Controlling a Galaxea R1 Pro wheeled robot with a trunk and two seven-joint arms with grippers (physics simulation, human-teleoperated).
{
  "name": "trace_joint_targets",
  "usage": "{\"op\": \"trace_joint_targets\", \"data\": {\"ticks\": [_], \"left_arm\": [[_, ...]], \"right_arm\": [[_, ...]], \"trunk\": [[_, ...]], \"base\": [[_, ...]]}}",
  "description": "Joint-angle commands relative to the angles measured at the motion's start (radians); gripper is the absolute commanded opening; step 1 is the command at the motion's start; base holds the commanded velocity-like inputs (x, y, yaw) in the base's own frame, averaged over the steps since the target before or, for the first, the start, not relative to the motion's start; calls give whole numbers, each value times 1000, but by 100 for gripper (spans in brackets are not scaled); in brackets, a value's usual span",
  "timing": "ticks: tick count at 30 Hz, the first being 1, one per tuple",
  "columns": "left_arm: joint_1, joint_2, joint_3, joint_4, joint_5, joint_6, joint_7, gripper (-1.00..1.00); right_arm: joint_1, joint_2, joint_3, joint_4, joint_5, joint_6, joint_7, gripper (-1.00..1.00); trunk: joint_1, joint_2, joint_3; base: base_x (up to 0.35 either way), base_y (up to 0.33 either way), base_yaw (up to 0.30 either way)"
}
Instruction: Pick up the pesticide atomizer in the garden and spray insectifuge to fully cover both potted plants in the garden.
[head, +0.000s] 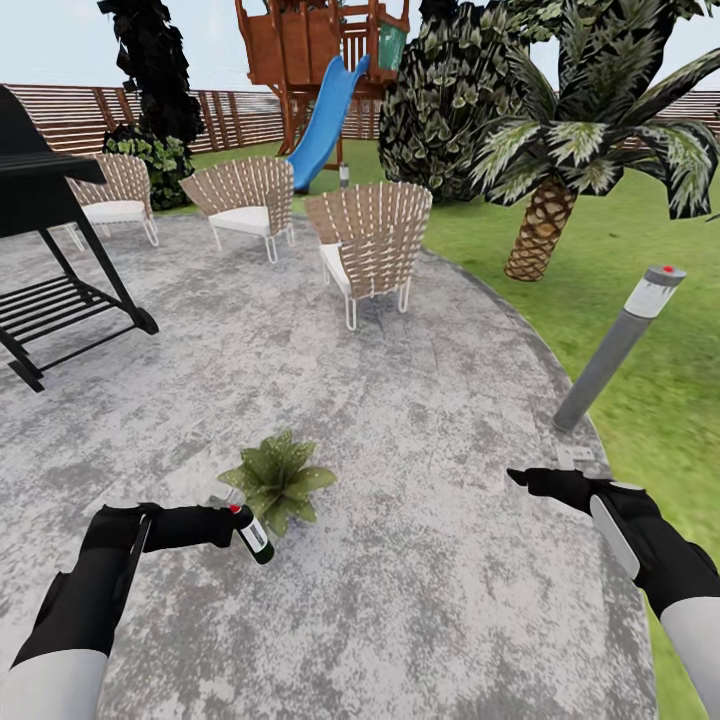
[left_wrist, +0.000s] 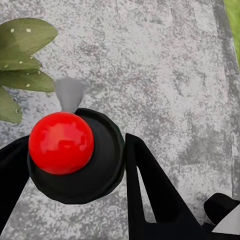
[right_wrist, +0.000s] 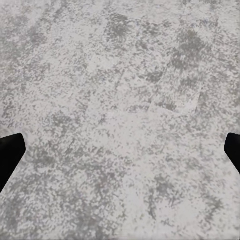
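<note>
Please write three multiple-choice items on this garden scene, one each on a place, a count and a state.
1. Where is the potted plant standing?
A. on the lawn beside the palm
B. on the grey paving, just beyond the left tool
C. under the slide

2. How many wicker chairs stand on the paving?
A. one
B. five
C. three

3. What is the state of the left tool?
A. shut on the pesticide atomizer
B. open with nothing in it
C. shut on the grey bollard

Key: 1 B, as the head view shows the plant on the paving right by the held bottle. 2 C, as three chairs stand in a row there. 3 A, as the left wrist view shows its fingers on either side of the pesticide atomizer, held off the ground; the right tool is open.
</note>
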Motion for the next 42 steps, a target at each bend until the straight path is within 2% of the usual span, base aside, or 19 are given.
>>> {"op": "trace_joint_targets", "data": {"ticks": [1,4,10,15,18,42], "left_arm": [[-1,-1,0,-1,-7,8,-10,-100],[-1,-1,-21,-1,-7,8,-10,-100],[-1,-2,-25,-3,-7,8,-11,-100],[-1,-2,-26,-4,-7,8,-11,-100],[-1,-2,-26,-4,-7,8,-11,-100],[-1,-2,-26,-4,-7,7,-10,-100]], "right_arm": [[-1,-1,2,1,-4,5,0,100],[-1,-1,3,1,-3,4,-1,100],[-1,-1,3,0,-4,7,0,100],[-1,-3,2,-1,-5,99,0,100],[-1,-4,2,0,-5,121,0,100],[-1,0,3,2,-5,124,0,100]], "trunk": [[4,-8,-4],[15,-29,-13],[38,-71,-32],[58,-106,-48],[69,-127,-57],[161,-295,-132]], "base": [[0,0,0],[0,0,0],[0,0,0],[0,0,0],[0,0,0],[0,0,-1]]}}
